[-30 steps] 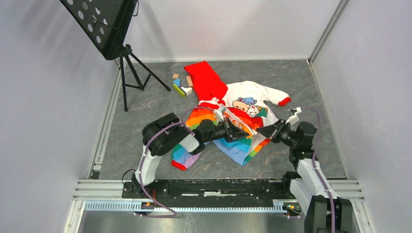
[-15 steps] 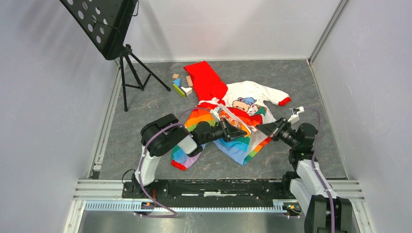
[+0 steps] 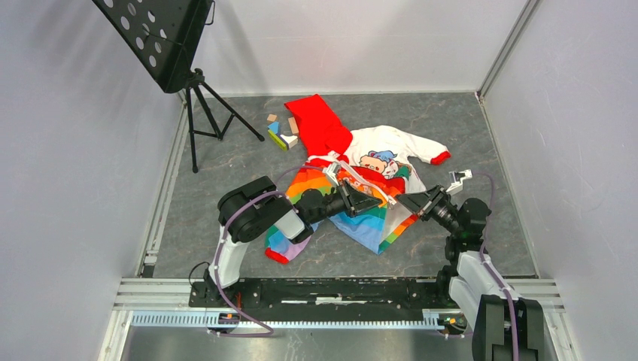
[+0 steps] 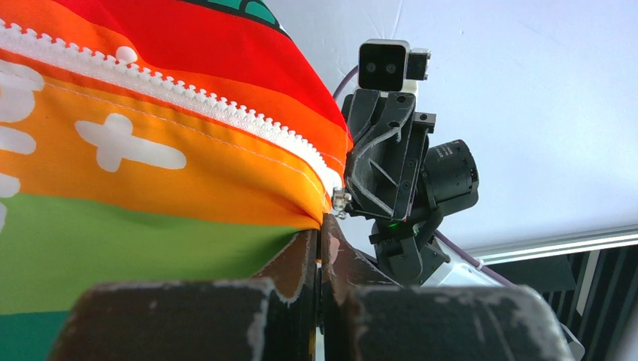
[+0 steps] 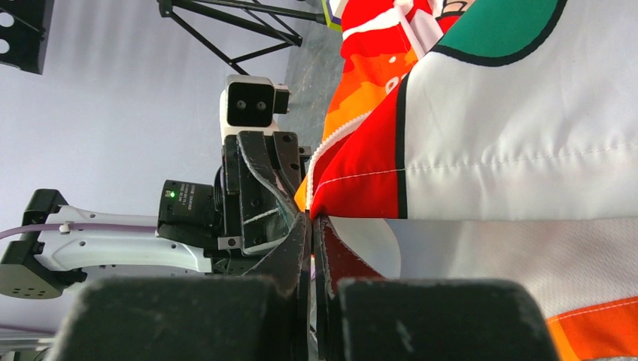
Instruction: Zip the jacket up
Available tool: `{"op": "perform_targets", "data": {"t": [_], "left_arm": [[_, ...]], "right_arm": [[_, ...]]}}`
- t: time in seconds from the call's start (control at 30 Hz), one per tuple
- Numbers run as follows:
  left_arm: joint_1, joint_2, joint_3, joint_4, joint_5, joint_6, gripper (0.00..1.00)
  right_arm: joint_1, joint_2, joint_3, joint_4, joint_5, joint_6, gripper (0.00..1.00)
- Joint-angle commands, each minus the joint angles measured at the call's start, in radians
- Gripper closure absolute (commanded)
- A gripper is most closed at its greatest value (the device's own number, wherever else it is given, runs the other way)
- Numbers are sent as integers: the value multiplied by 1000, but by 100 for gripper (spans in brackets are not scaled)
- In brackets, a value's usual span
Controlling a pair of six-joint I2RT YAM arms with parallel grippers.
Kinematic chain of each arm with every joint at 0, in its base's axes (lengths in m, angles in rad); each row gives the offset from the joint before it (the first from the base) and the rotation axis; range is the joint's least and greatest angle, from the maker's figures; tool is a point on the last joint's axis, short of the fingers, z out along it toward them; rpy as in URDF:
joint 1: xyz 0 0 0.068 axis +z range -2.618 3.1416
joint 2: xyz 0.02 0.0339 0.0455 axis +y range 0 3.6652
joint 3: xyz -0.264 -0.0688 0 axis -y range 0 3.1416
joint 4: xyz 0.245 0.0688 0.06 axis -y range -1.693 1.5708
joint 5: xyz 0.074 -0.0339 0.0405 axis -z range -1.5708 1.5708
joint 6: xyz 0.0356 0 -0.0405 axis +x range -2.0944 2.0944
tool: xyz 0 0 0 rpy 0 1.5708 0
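The jacket [image 3: 353, 177] lies in the middle of the floor, with its red hood [image 3: 320, 124] at the far side and its white bear sleeve [image 3: 391, 150] to the right. My left gripper [image 3: 372, 202] is shut on the rainbow front's edge [image 4: 226, 180], just below the white zipper teeth [image 4: 188, 94]; a small metal zipper part [image 4: 340, 201] shows at my fingertips. My right gripper [image 3: 400, 198] faces it a short way off and is shut on the corner of the red and white panel [image 5: 361, 188]. The stretch of jacket between the two grippers is lifted off the floor.
A black music stand [image 3: 162, 37] on a tripod [image 3: 207, 113] stands at the far left. Several coloured wooden blocks [image 3: 280, 129] lie beside the hood. Grey walls close in left, right and far. A metal rail [image 3: 331, 289] runs along the near edge.
Both grippers have kept their hold and risen a little. The right arm's elbow has shifted slightly farther away. The zipper line is about where it was.
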Motion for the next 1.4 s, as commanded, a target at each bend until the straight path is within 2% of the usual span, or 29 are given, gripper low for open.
{"op": "perform_targets", "data": {"t": [0.0,0.37,1.37], "left_arm": [[-1,-13,1,79,-27,-24,98],[-1,-28,-19,79,-36,-44,98],[0,-36,-2,79,-29,-59,98]], "right_arm": [[3,2,-22,112,-17,48,100],[3,31,-62,239,7,124,99],[3,114,-114,322,15,98,100]]}}
